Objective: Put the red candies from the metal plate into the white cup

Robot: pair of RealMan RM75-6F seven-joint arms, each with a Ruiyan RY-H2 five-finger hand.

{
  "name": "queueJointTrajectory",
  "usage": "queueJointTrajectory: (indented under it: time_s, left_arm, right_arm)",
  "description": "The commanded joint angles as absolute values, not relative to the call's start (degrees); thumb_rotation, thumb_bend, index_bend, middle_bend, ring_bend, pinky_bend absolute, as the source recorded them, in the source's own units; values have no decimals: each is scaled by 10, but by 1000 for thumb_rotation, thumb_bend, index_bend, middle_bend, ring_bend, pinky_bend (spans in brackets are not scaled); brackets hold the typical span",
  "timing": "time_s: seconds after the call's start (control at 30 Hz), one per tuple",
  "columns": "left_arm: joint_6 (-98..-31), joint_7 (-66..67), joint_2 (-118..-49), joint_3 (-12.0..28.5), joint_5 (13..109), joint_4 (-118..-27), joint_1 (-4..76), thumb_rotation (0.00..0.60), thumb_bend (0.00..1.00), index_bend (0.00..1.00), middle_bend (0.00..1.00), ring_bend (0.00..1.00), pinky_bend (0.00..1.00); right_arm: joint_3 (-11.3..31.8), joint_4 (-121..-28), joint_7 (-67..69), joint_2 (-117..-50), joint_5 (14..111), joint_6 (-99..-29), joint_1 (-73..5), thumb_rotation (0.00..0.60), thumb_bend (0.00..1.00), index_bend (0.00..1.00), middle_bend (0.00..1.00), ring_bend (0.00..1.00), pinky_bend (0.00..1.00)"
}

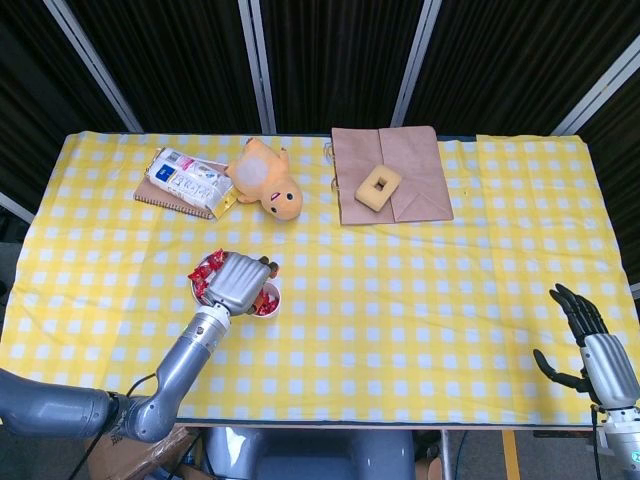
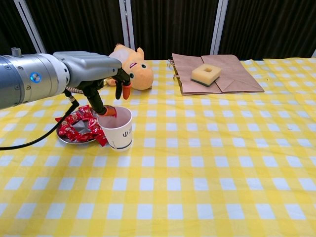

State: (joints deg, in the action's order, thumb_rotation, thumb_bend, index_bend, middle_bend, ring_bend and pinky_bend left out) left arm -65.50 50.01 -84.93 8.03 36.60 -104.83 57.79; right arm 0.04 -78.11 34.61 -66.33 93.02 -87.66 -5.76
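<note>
The white paper cup (image 2: 117, 129) stands on the yellow checked cloth, just right of the metal plate (image 2: 65, 139). Several red wrapped candies (image 2: 74, 127) lie on the plate, and one lies on the cloth against the cup's left side. My left hand (image 2: 94, 69) hovers over the cup's mouth with its fingers spread; the thumb tip dips at the rim and I see nothing pinched. In the head view the left hand (image 1: 240, 282) covers only the cup's left edge, with red candies (image 1: 205, 275) showing beside it. My right hand (image 1: 585, 345) hangs open off the table's front right corner.
An orange plush toy (image 2: 129, 66) lies behind the plate. A brown paper bag (image 1: 415, 170) with a yellow square block (image 1: 378, 185) on it sits at the back middle. A snack packet on a notebook (image 1: 188, 182) lies at the back left.
</note>
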Motion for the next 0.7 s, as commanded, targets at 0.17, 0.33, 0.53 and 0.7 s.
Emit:
queueJointTrajectory:
  time_s: [0.17, 0.33, 0.53, 0.7]
  left_arm:
    - [-659, 487, -837, 82, 372, -1050, 572, 600, 344, 327, 311, 906, 935]
    - [-658, 482, -826, 76, 377, -1053, 567, 600, 295, 317, 311, 906, 935]
    - [-655, 483, -803, 58, 361, -1044, 555, 600, 251, 309, 311, 906, 935]
    - [-635, 474, -816, 38, 345, -1001, 545, 600, 246, 302, 311, 905, 935]
  right_arm:
    - [0, -782, 345, -664, 930, -876, -58, 600, 424, 0, 0, 0, 0]
    - [0, -782, 344, -663, 929, -877, -57, 600, 424, 0, 0, 0, 0]
    - [0, -782, 345, -663, 930, -878, -57, 600, 423, 0, 0, 0, 0]
    - [0, -782, 345, -663, 930, -877, -57, 600, 423, 0, 0, 0, 0]
